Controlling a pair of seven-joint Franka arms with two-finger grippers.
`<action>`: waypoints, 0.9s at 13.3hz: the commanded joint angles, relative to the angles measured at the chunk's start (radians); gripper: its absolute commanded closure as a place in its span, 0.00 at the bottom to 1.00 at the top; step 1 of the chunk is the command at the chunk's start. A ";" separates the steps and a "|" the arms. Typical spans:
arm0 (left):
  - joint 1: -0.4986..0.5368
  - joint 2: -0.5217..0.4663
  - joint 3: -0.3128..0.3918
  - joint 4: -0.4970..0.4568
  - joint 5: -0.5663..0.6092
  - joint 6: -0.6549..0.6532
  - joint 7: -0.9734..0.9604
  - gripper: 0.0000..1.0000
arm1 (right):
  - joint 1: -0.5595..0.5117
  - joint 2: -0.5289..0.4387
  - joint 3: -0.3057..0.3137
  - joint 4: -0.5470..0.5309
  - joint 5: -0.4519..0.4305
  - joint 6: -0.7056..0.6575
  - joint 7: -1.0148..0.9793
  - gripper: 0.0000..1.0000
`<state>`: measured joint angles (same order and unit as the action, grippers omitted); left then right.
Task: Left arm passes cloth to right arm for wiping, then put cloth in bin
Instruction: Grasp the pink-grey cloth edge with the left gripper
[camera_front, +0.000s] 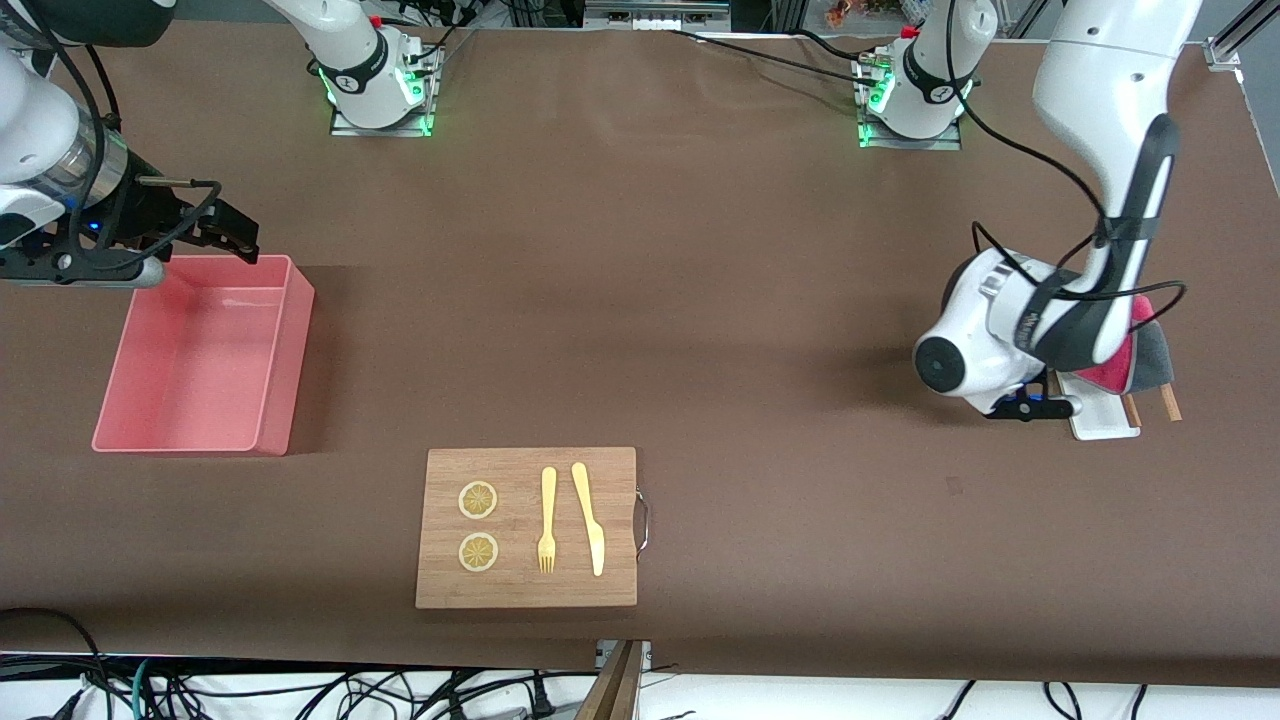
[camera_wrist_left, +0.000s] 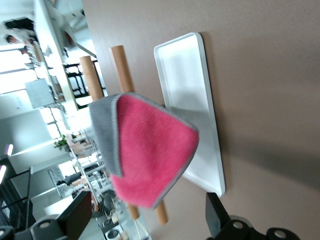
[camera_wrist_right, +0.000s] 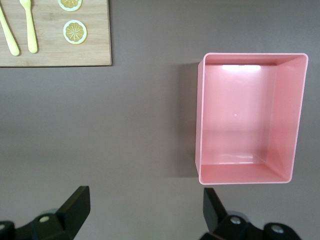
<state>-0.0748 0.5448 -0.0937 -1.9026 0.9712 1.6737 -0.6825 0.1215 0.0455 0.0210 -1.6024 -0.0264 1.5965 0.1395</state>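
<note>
The left gripper (camera_wrist_left: 145, 225) is low over the cloth (camera_wrist_left: 147, 152), fingers spread wide and empty.
In the front view the soft pink-and-grey cloth sits at centre right, draped on a white tray (camera_front: 1105, 418); the right gripper (camera_wrist_right: 145, 210), fingers wide, waits over the glossy bin (camera_front: 200, 355) at left.

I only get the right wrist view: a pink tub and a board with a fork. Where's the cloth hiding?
Observer: The cloth lies at the left arm's end of the table, draped over a white tray and two wooden sticks.
Operator: Is somebody grabbing it?
Observer: No. The left pincer hovers over it, open, holding nothing.
Operator: What colour is it?
Observer: Pink face up, with a grey corner folded over.
</note>
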 joint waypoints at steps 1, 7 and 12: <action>0.013 0.032 0.005 -0.105 0.188 0.060 -0.219 0.00 | 0.006 -0.006 0.002 0.010 -0.017 -0.001 -0.004 0.00; 0.043 0.107 0.006 -0.102 0.271 0.067 -0.313 0.09 | 0.030 -0.007 0.002 0.024 -0.017 -0.010 -0.006 0.00; 0.044 0.129 0.008 -0.101 0.319 0.064 -0.361 0.58 | 0.035 -0.006 -0.001 0.024 -0.018 -0.012 -0.006 0.00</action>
<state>-0.0319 0.6663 -0.0879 -2.0105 1.2598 1.7355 -1.0224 0.1526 0.0443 0.0237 -1.5899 -0.0276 1.5971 0.1394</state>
